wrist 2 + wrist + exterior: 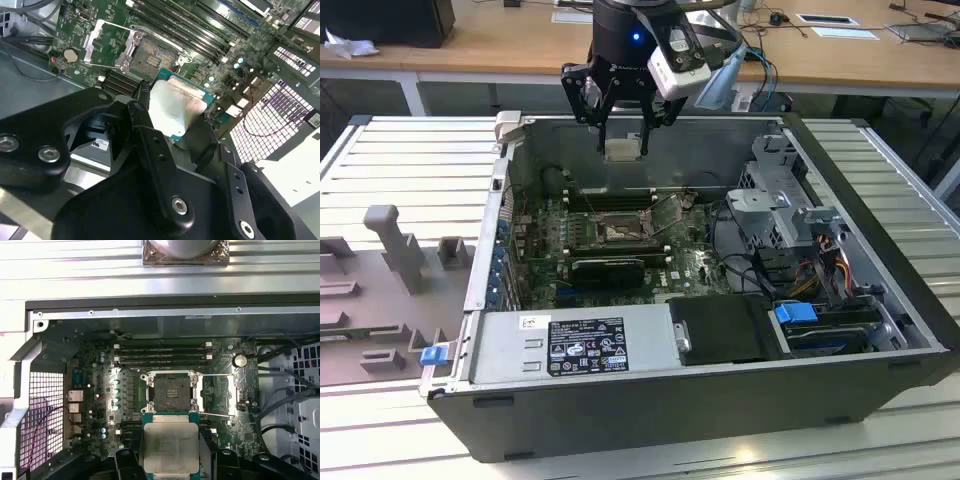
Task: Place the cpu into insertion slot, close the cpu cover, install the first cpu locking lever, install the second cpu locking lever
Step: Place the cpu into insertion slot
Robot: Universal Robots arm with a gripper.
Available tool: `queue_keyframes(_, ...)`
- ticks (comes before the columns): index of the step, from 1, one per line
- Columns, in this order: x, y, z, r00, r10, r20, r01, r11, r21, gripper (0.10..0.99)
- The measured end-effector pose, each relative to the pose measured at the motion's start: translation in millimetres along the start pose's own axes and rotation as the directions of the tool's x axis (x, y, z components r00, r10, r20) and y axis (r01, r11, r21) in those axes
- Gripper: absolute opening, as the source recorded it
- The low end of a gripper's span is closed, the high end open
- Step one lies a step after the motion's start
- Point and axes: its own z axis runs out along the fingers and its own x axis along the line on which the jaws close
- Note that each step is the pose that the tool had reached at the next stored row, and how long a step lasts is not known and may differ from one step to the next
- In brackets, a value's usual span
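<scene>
Black tool (174,114) grips flat, silvery, green-edged cpu (171,445).

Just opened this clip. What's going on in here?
The arm's black end effector is shut on the small, flat, square, silver-topped cpu and holds it in the air above the open dark grey computer case. On the green motherboard below, the square insertion slot lies empty, and the thin silvery cpu cover is swung open beside it. The cpu is not yet seated.
</scene>
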Motion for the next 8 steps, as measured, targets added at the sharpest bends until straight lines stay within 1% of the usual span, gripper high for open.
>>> queue_keyframes(5, 0.0, 0.0, 0.0, 0.9999, 0.016, 0.0014, -0.016, 0.9999, 0.0, 0.533)
queue_keyframes(8, 0.0, 0.0, 0.1, 0.9993, 0.038, 0.0034, -0.038, 0.9993, -0.001, 0.533)
